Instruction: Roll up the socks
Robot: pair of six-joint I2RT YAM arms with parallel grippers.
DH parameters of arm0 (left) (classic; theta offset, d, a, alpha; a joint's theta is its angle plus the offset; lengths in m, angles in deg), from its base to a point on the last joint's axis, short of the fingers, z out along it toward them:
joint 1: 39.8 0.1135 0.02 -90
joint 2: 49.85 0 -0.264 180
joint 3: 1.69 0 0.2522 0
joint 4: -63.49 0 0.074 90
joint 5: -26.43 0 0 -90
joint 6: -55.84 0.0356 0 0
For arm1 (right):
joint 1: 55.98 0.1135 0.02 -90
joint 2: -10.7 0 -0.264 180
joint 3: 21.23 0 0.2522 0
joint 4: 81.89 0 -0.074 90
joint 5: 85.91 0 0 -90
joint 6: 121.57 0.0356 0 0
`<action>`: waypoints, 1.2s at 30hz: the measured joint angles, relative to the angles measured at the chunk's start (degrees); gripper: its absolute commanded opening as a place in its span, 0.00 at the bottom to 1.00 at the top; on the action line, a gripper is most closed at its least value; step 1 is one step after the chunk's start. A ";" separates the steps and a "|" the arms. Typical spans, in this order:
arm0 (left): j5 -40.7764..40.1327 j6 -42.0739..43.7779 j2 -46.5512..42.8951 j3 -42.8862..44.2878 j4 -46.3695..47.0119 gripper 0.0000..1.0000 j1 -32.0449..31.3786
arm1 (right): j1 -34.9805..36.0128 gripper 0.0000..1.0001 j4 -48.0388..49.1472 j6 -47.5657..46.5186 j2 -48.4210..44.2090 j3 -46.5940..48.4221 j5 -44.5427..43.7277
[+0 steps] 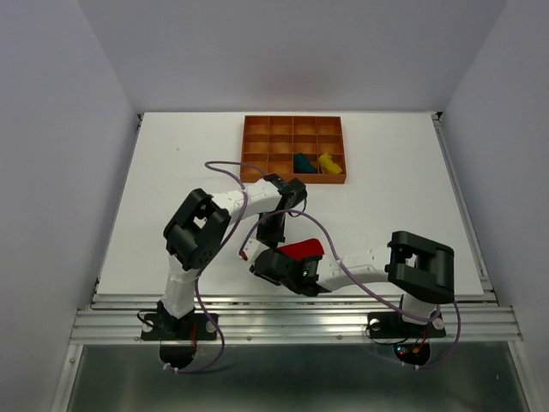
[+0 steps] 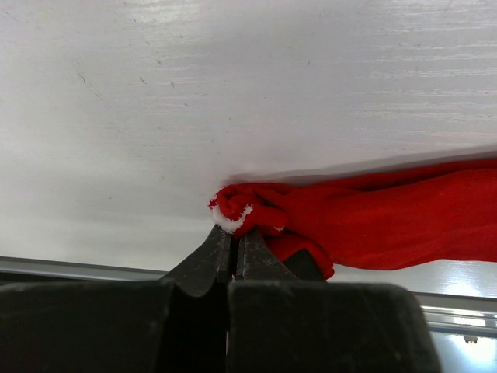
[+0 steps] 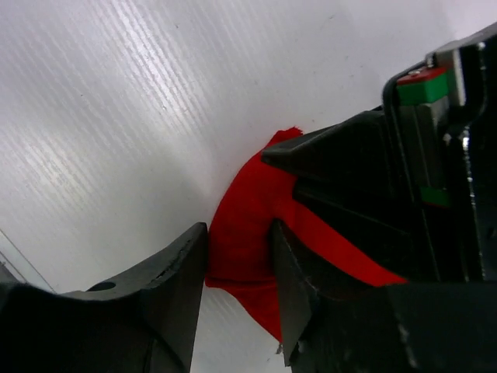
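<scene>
Your red fabric sock (image 1: 302, 250) lies close to near edge of white table (image 1: 171, 172), metal rail (image 2: 78, 268) just beyond. Left gripper (image 2: 233, 241) pinched tight on sock's bunched, white-tipped end. Right gripper (image 3: 237, 264) closing on same sock, fabric filling gap. Wide bare surface left, right, and toward orange-brown gridded tray (image 1: 292, 119) at far edge. Count: three socks. One red, one dark teal sock bundle (image 1: 303, 162), one yellow sock bundle (image 1: 328, 163), last two in adjoining near-row tray cells. One tray.
</scene>
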 measured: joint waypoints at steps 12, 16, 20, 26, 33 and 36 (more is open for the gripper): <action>0.02 0.79 -0.04 0.00 0.31 0.43 0.57 | 0.33 0.03 1.68 3.58 -0.33 -1.09 -2.95; 0.07 0.31 -1.38 -0.02 1.68 0.50 2.58 | -1.16 0.02 6.27 6.51 -2.43 -4.59 -0.42; -0.59 -0.57 -5.60 -0.46 5.31 0.54 6.73 | -3.23 0.01 11.61 10.14 -3.93 -7.82 3.32; -1.14 -1.81 -15.76 -4.04 11.02 0.55 14.34 | -5.84 0.01 18.84 13.64 -3.28 -9.33 9.22; -2.12 -2.95 -22.51 -11.06 12.90 0.54 17.55 | -11.37 0.01 28.72 20.39 -2.01 -11.98 20.33; -1.01 -3.21 -22.95 -14.93 14.51 0.55 17.55 | -12.90 0.01 31.39 23.78 -2.03 -13.31 23.30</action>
